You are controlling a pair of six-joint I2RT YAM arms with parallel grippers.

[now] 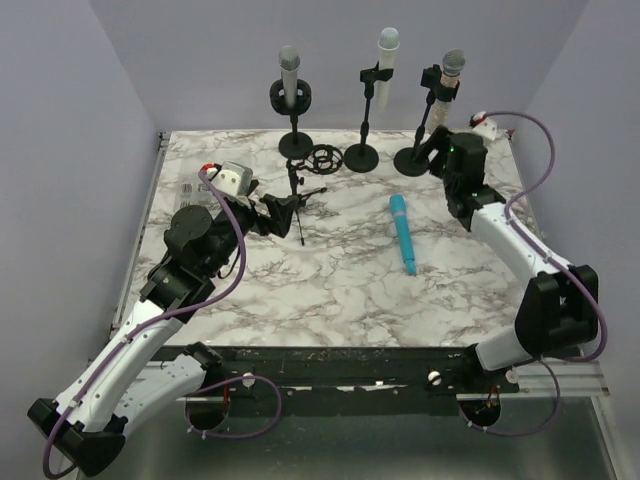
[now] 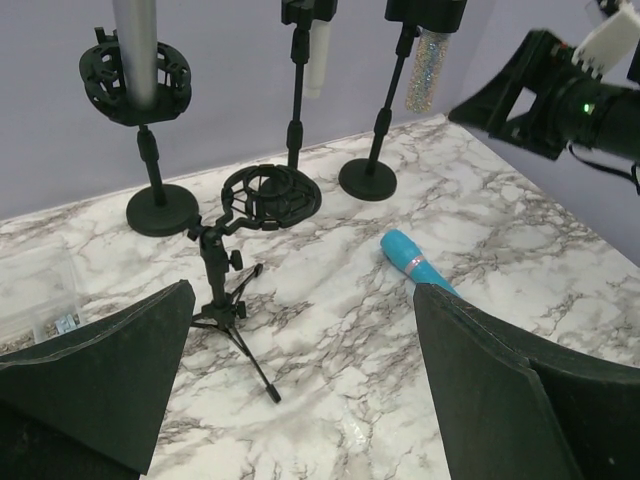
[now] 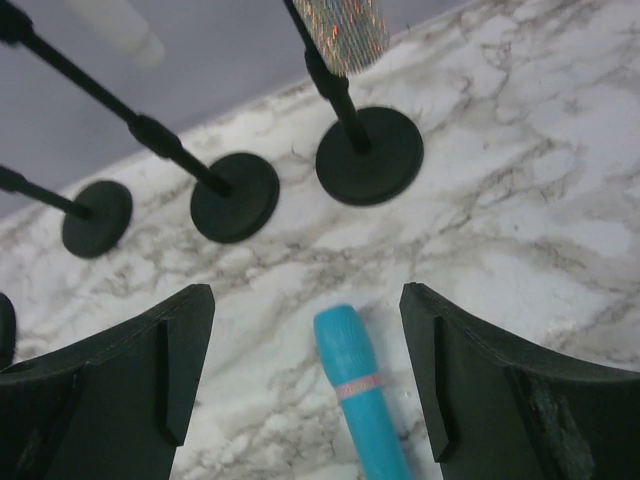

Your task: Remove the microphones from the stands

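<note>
Three microphones stand in stands at the back: a grey one (image 1: 289, 72) in a shock-mount stand, a white one (image 1: 386, 55), and a glittery one (image 1: 449, 78) at the right. A blue microphone (image 1: 403, 232) lies flat on the marble table, and also shows in the right wrist view (image 3: 357, 392) and the left wrist view (image 2: 410, 262). My right gripper (image 1: 432, 150) is open and empty, hovering over the blue microphone's head, just in front of the glittery microphone's stand base (image 3: 370, 155). My left gripper (image 1: 268, 212) is open and empty beside an empty tripod stand (image 2: 225, 300).
The tripod's empty shock mount (image 2: 270, 195) leans toward the round bases of the back stands (image 3: 235, 197). A clear plastic box (image 1: 190, 190) lies at the table's left edge. Purple walls close off the back and sides.
</note>
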